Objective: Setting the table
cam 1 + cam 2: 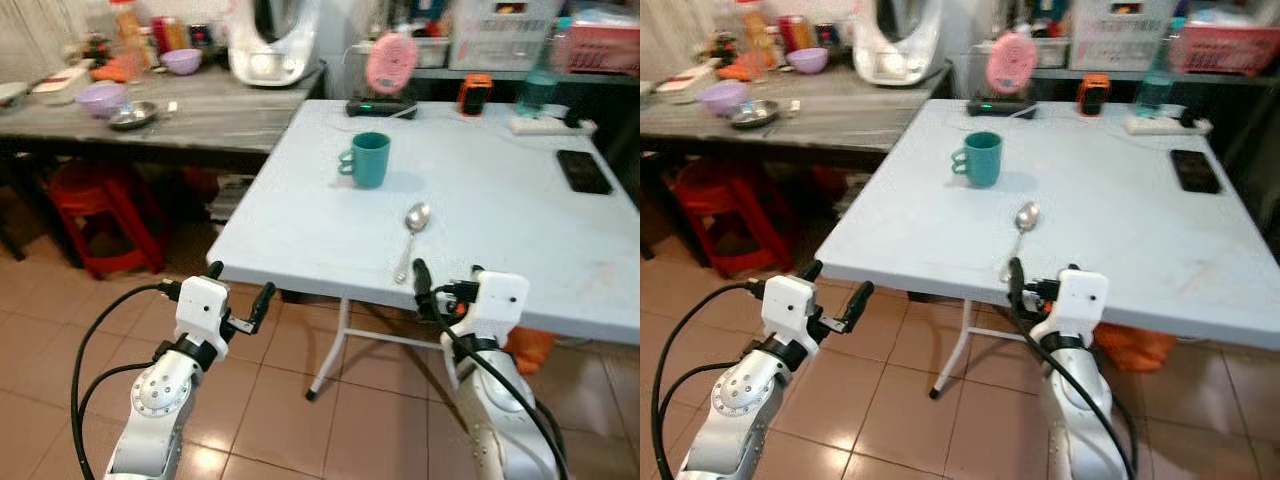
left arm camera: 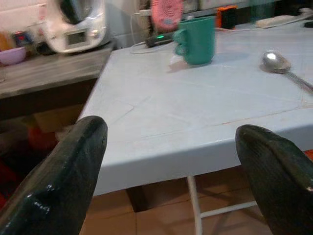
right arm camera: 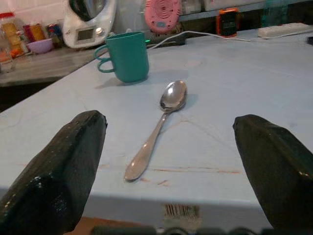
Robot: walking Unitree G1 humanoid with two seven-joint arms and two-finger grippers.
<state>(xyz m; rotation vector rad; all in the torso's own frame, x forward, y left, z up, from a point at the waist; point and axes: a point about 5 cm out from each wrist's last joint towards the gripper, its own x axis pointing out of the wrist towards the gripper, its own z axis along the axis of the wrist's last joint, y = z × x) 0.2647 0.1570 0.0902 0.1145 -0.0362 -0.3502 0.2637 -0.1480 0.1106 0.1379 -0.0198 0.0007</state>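
Right wrist view: teal mug (image 3: 126, 56) upright, interior hidden.

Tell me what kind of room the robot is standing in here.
Most likely a home kitchen or dining corner. A pale blue table holds a green mug and a spoon, and the grey counter beside it carries bowls and a white kitchen appliance.

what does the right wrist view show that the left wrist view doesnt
Only the right wrist view takes in the spoon's full length, handle end toward the near table edge, plus a barcode sticker on that edge. Only the left wrist view takes in the table's near corner, a white leg beneath and the tiled floor. Both show the green mug, the pink fan, the white appliance and open black fingers.
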